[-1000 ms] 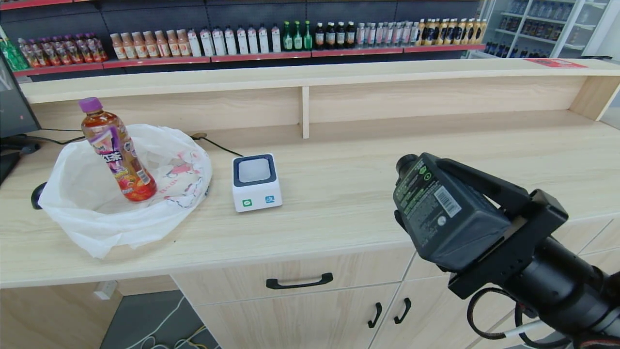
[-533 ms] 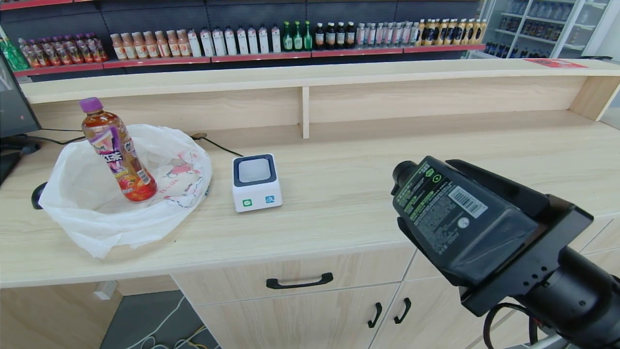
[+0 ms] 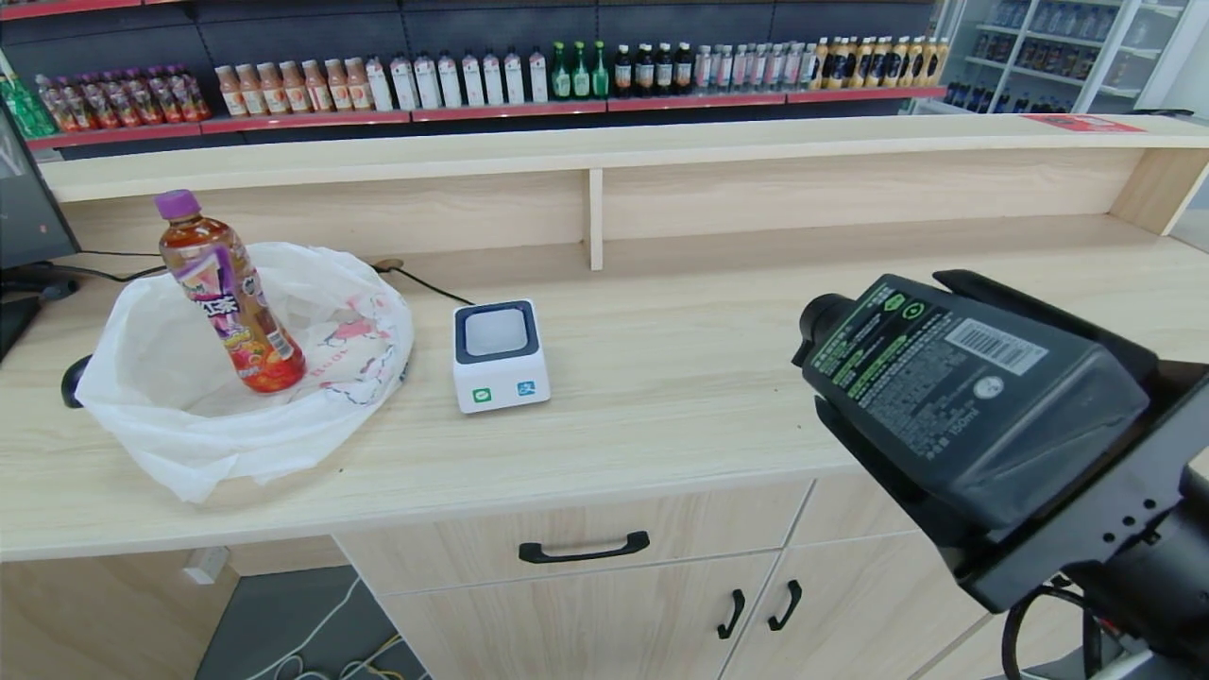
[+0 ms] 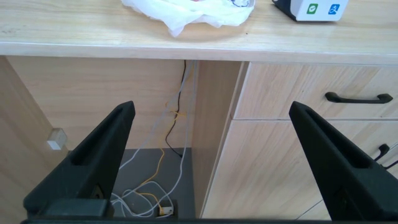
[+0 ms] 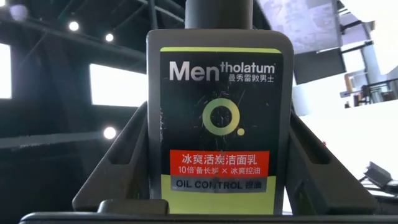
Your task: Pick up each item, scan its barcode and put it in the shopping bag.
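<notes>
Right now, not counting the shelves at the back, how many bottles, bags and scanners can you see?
Bottles: 2, the tea bottle and the black bottle
Shopping bag: 1
Scanner: 1
Total: 4

You have a pale wood bench (image 3: 661, 378) running from nine to three o'clock, with a raised ledge (image 3: 604, 146) along its far edge and an upright divider (image 3: 595, 222) at twelve. Under the bench at six sit a drawer (image 3: 567, 515) and cupboard doors (image 3: 850, 604) with black handles. Grey floor (image 3: 274, 614) with loose cables (image 4: 155, 180) shows at seven. Behind, dark wall shelves (image 3: 510, 111) with red edges carry rows of bottles (image 3: 472, 77), and a glass-door cooler (image 3: 1048, 57) stands at two. Overhead, small ceiling lamps (image 5: 74, 26) glow
</notes>
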`<state>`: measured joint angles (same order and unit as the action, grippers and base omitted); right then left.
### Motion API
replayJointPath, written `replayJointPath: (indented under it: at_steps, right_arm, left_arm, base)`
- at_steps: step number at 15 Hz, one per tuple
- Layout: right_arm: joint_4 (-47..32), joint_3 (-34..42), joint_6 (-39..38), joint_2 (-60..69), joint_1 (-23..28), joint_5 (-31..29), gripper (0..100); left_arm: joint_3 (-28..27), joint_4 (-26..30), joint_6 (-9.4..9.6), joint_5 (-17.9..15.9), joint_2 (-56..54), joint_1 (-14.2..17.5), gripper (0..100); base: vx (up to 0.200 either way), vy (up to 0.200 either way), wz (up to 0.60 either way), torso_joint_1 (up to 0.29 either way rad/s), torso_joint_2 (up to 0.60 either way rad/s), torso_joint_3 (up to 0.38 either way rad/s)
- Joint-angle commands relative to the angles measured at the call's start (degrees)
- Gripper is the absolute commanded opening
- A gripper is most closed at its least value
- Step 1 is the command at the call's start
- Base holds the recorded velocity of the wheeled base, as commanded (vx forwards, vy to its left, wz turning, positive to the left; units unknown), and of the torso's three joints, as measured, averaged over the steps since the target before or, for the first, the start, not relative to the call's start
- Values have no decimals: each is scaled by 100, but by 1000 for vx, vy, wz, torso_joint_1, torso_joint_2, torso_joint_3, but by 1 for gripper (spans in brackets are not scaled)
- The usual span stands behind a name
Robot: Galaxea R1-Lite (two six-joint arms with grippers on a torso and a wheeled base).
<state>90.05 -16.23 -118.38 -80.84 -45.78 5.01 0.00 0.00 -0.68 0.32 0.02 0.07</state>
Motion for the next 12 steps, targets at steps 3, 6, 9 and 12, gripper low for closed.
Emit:
replayJointPath:
  at_steps: [3, 6, 9, 12]
  right_arm:
    - [-5, 58, -9, 103, -10, 0, 0]
    - [-5, 216, -18, 314, -177, 9, 0]
    - [-5, 251, -18, 349, -388, 9, 0]
    - [-5, 208, -18, 314, -388, 9, 0]
  left_arm:
    - [0, 0, -2, 3, -2, 1, 100]
    - [0, 0, -2, 3, -2, 1, 100]
    - [0, 0, -2, 3, -2, 1, 100]
    - [0, 0, -2, 3, -2, 1, 100]
  base:
    - [0, 0, 0, 0, 0, 0]
    - [0, 0, 0, 0, 0, 0]
    - [0, 0, 0, 0, 0, 0]
    - [0, 0, 0, 0, 0, 0]
